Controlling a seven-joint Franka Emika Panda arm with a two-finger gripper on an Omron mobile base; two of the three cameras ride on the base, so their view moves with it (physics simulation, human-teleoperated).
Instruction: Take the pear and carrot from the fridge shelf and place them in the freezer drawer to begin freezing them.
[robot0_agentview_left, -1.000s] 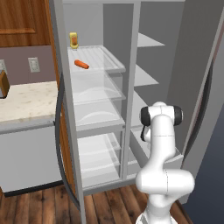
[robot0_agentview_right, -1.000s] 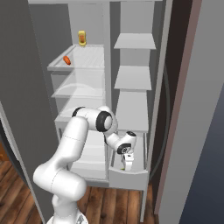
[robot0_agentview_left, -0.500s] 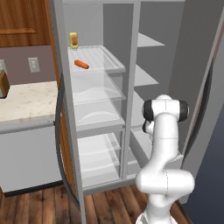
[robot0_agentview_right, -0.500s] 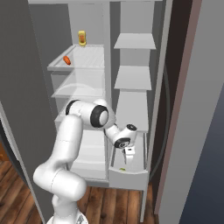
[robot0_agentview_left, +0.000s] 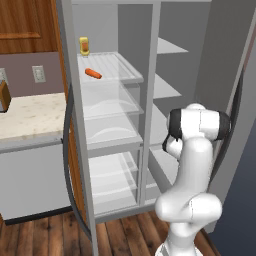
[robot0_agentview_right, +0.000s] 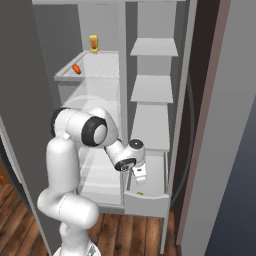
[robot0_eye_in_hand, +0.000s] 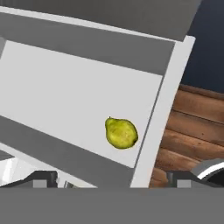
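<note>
The pear (robot0_eye_in_hand: 121, 133) lies loose on the floor of the freezer drawer (robot0_eye_in_hand: 65, 87), close to its front wall. In the right base view the pear (robot0_agentview_right: 140, 194) is a small yellow-green spot inside the pulled-out freezer drawer (robot0_agentview_right: 145, 203). My gripper (robot0_agentview_right: 140, 173) hangs just above it, open, with nothing between its fingertips (robot0_eye_in_hand: 43, 178). The carrot (robot0_agentview_left: 93, 74) rests on the ribbed fridge shelf (robot0_agentview_left: 122, 67) high on the left; from the right side the carrot (robot0_agentview_right: 76, 68) sits near the fridge shelf's (robot0_agentview_right: 102, 62) front left corner.
A yellow-orange bottle (robot0_agentview_left: 84, 46) stands at the back of the ribbed shelf. Clear bins (robot0_agentview_left: 107, 102) sit below it. Plain grey shelves (robot0_agentview_right: 152, 89) stack above the drawer. The fridge's centre post (robot0_agentview_left: 149, 100) divides the two sides. A counter (robot0_agentview_left: 30, 112) lies left.
The arm's elbow has swung up and to the right, and the hand has drawn up a little from the drawer. The pear stays where it lies.
</note>
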